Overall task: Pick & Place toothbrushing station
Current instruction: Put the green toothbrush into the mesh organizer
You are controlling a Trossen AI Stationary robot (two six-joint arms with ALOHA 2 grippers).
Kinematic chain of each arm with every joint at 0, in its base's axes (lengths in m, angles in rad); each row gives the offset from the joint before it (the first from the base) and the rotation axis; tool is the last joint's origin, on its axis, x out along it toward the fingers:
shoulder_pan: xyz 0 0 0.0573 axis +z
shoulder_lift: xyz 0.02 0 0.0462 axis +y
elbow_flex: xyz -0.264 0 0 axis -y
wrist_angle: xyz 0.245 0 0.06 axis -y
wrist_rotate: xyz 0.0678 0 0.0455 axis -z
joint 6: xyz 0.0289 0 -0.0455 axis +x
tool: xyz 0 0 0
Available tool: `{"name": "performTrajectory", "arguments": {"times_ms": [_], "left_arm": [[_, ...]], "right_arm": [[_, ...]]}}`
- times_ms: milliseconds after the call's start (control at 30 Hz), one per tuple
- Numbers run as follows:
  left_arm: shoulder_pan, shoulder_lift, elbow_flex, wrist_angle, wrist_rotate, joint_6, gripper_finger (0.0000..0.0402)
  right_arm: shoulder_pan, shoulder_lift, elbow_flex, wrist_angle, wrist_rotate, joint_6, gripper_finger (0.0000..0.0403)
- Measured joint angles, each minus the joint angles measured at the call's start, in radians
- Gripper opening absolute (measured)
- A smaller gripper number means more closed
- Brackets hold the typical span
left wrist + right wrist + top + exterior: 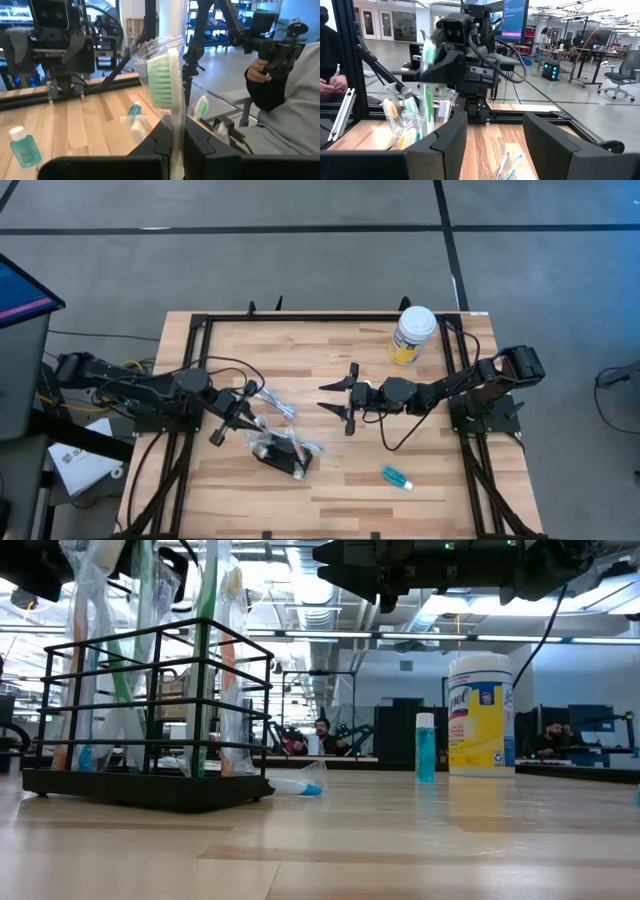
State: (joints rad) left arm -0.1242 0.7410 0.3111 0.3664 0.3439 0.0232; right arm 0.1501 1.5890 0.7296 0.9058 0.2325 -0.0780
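The toothbrushing station (283,452) is a black wire rack (150,710) standing on its flat base near the table's front left, with several wrapped toothbrushes upright in it. My left gripper (240,417) sits just left of it, shut on a wrapped green-bristled toothbrush (162,75). That toothbrush also shows in the right wrist view (427,60). My right gripper (325,398) hangs open at mid-table, level, pointing toward the left gripper, with nothing between its fingers (450,145). My left gripper pinches the wrapped toothbrush by its handle (176,131) between its two fingers, through the clear wrapper. The fingers come in level from the table's left and lie across the brush. The brush stands about upright, bristle head up; its lower end is hidden by the gripper.
A white-lidded, yellow-labelled canister (413,333) stands at the far right. A small blue bottle (397,477) stands near the front right. A loose wrapped toothbrush (278,403) lies on the table between the two grippers. A seated person (290,90) shows beyond the table.
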Motion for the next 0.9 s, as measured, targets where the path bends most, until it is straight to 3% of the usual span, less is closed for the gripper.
{"name": "performTrajectory", "arguments": {"times_ms": [500,900], "left_arm": [[0.0,0.143,0.003,0.06,0.003,0.028,0.0009],[0.0,0.148,0.003,0.056,0.074,-0.002,0.0034]], "right_arm": [[0.0,0.0,0.0,-0.003,0.0,0.0,0.0182],[0.0,0.0,0.0,-0.008,0.0,0.0,0.0181]]}}
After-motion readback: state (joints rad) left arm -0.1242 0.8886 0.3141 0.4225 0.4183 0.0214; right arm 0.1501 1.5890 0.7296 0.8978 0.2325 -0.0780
